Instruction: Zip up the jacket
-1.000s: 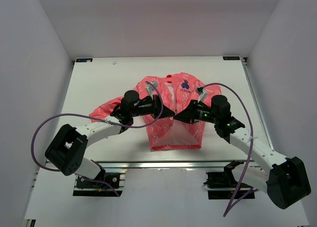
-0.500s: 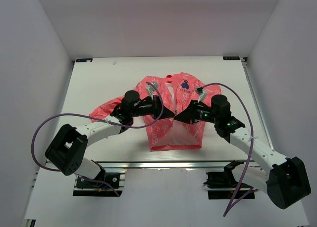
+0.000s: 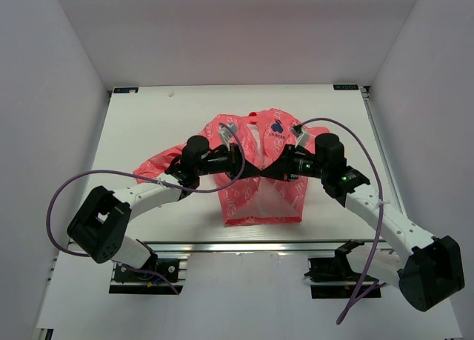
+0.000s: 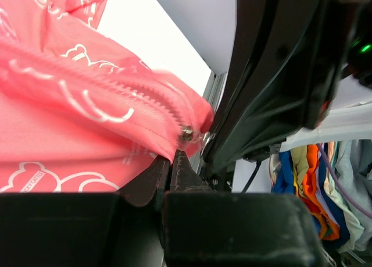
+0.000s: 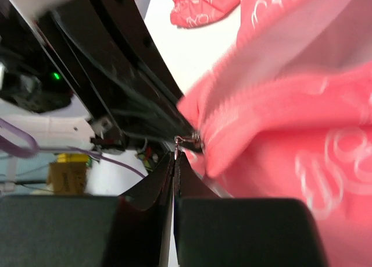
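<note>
Zip pull [image 5: 179,140] gripped for closing.
The jacket [image 3: 241,199] was clamped by left gripper [image 4: 170,162]; pull was pinched in shut right gripper [image 5: 174,159], probably to be drawn toward 12 o'clock.

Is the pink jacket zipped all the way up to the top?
No, the jacket has its two front sides lying apart at the top end, with a pale gap showing between them.

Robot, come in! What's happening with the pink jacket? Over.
Left gripper shut on jacket edge. Right gripper shut on zipper pull. Front open above. Nothing blocking in view.
</note>
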You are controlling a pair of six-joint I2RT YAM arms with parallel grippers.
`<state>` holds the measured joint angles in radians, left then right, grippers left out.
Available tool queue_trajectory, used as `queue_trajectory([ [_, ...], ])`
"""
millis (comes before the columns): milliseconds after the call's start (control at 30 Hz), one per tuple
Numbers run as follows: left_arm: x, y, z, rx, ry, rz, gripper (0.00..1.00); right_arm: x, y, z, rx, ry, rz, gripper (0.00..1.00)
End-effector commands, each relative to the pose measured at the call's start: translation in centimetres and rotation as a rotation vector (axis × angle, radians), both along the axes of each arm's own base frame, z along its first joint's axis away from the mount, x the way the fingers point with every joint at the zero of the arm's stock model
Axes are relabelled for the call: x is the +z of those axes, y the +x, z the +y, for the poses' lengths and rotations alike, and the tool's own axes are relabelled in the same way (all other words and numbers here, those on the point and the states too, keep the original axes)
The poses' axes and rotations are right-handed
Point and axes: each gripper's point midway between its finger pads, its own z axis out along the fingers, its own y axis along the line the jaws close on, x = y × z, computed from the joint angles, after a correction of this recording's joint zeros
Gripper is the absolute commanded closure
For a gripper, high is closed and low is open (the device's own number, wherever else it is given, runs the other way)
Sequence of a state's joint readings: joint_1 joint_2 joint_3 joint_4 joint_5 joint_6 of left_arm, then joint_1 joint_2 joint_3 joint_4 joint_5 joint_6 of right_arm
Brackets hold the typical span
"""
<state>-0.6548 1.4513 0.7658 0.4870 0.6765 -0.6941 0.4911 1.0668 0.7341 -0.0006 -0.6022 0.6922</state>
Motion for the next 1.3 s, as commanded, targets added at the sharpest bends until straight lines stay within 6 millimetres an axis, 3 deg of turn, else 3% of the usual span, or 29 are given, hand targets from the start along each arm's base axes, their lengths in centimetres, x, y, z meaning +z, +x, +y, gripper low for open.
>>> queue_trajectory([
  [0,-0.7,-0.5,0.2,-0.009,0.054,-0.009,1.0,4.6,0.9,0.9,-0.007,0.092,0.003,1.0],
  [300,-0.9,-1.0,0.5,0.001,0.104,-0.044,1.0,5.6,3.4,1.1,-0.123,0.116,0.049,1.0],
  [500,-2.1,-1.9,0.5,-0.038,0.132,0.024,1.0,4.4,6.2,1.4,-0.152,0.104,-0.124,1.0],
  [667,-3.0,-2.9,0.9,-0.074,0.177,0.08,1.0,3.9,9.8,1.0,-0.246,0.049,-0.255,1.0],
  [800,-3.8,-4.7,1.6,-0.137,0.232,0.15,1.0,5.1,13.8,0.6,-0.374,0.033,-0.346,1.0],
  [833,-4.1,-5.4,1.9,-0.155,0.243,0.188,1.0,3.7,15.2,0.6,-0.396,-0.012,-0.344,1.0],
  [900,-5.3,-7.8,2.8,-0.225,0.267,0.287,1.0,3.5,17.6,0.2,-0.469,-0.027,-0.345,1.0],
  [933,-5.7,-8.4,3.2,-0.233,0.28,0.325,1.0,2.4,18.8,0.6,-0.478,-0.025,-0.329,1.0],
  [967,-7.1,-9.5,3.9,-0.237,0.31,0.388,1.0,2.2,19.4,0.7,-0.481,-0.014,-0.327,1.0],
  [1100,-8.8,-11.1,4.9,-0.246,0.343,0.492,1.0,0.4,22.8,1.1,-0.551,-0.032,-0.31,1.0],
  [1167,-9.4,-11.6,5.1,-0.25,0.34,0.52,1.0,1.7,25.5,-0.1,-0.665,-0.046,-0.361,1.0],
  [1200,-9.6,-11.7,5.2,-0.246,0.345,0.526,1.0,0.3,26.9,-0.1,-0.677,-0.073,-0.349,1.0],
  [1233,-9.7,-11.9,5.3,-0.249,0.346,0.537,1.0,2.0,28.8,-0.5,-0.713,-0.051,-0.379,1.0],
  [1267,-10.1,-12.3,5.5,-0.254,0.348,0.558,1.0,2.1,29.9,-0.6,-0.725,-0.051,-0.391,1.0],
])
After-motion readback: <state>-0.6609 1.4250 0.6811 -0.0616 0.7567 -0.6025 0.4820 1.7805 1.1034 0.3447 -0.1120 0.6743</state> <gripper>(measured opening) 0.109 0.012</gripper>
